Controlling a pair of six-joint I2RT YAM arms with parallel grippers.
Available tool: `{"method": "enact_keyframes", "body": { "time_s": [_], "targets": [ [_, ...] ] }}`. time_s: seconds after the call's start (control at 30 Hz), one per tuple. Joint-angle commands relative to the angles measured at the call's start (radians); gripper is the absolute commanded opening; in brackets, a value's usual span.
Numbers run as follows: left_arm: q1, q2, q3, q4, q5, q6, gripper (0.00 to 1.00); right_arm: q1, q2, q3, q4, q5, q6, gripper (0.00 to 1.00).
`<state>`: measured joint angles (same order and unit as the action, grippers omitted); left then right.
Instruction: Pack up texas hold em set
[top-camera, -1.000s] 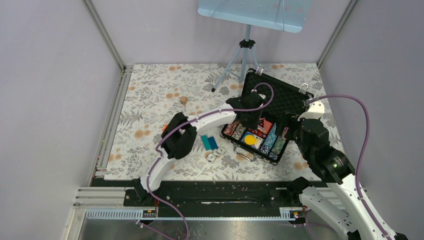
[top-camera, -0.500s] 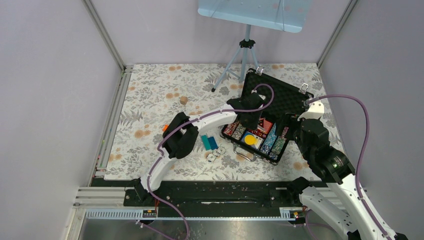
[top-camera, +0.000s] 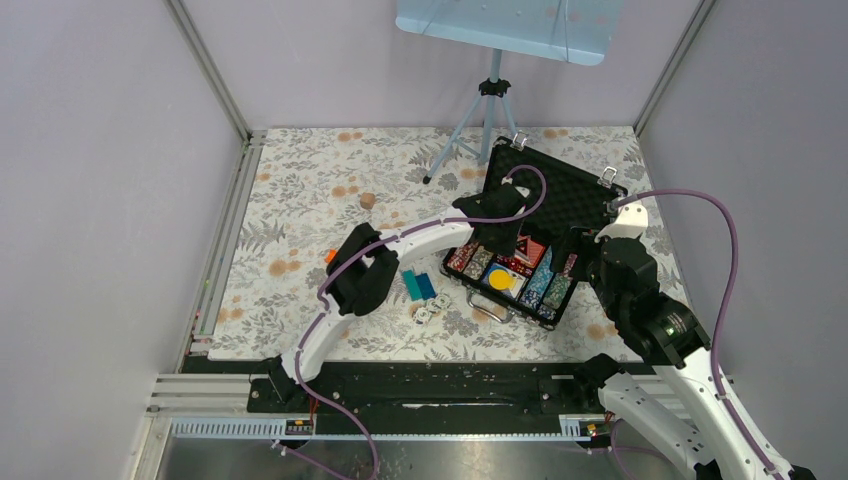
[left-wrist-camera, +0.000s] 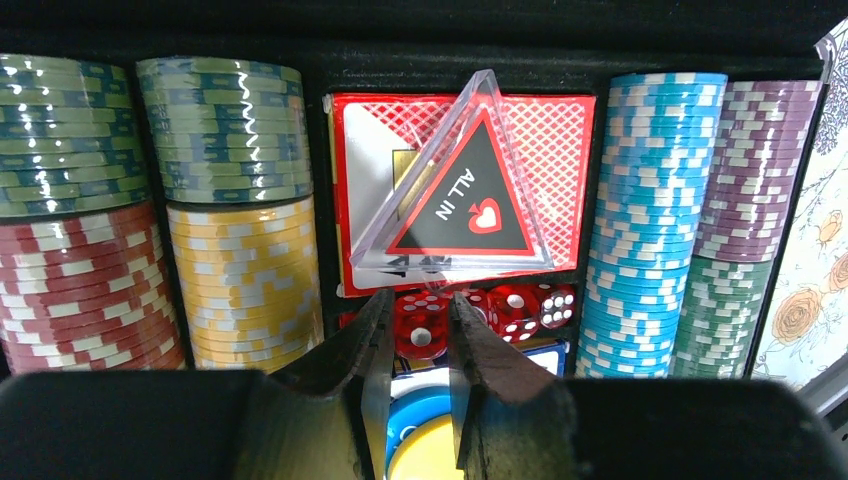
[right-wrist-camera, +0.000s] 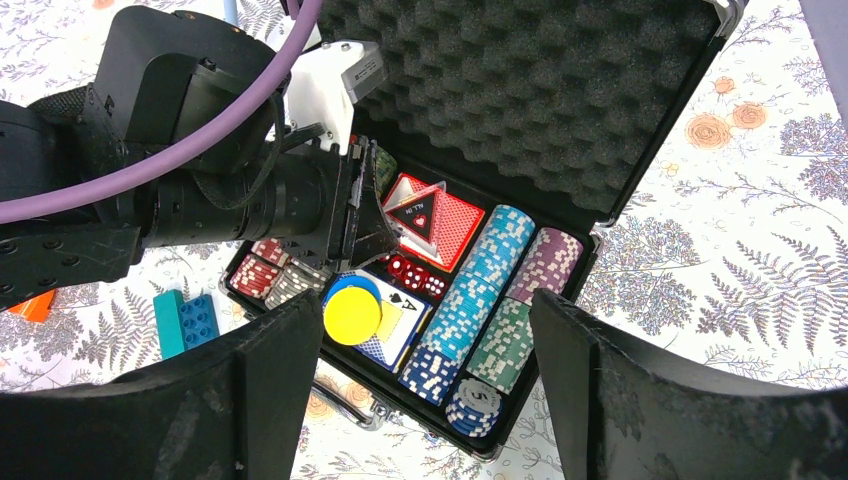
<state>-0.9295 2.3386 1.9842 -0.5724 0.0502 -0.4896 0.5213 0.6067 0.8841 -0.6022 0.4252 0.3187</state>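
The black briefcase lies open at the back right, foam lid up. Rows of poker chips, a red card deck under a clear "ALL IN" triangle, red dice and a yellow disc on a blue one fill the tray. My left gripper reaches into the tray middle, shut on a red die beside the other dice. It also shows in the top view. My right gripper is open and empty above the case's near right side.
Teal and blue bricks and a few loose chips lie on the floral cloth left of the case. An orange piece sits by the left arm's elbow. A tripod stands behind the case. The case handle faces the arms.
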Motion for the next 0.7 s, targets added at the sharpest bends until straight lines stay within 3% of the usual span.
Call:
{"method": "enact_keyframes", "body": {
  "time_s": [0.0,0.27,0.5,0.67],
  "targets": [
    [0.003,0.004,0.030,0.042,-0.007,0.011,0.09,-0.004,0.004,0.004,0.004,-0.003,0.008,0.82],
    [0.004,-0.009,0.009,0.044,0.000,0.021,0.19,-0.004,0.005,0.003,0.003,-0.004,0.012,0.82],
    [0.004,-0.028,-0.017,0.044,0.003,0.025,0.37,-0.004,0.010,0.004,0.003,-0.009,0.012,0.82],
    [0.004,-0.040,-0.027,0.045,0.003,0.023,0.39,-0.005,0.012,0.004,0.004,-0.013,0.014,0.82]
  ]
}}
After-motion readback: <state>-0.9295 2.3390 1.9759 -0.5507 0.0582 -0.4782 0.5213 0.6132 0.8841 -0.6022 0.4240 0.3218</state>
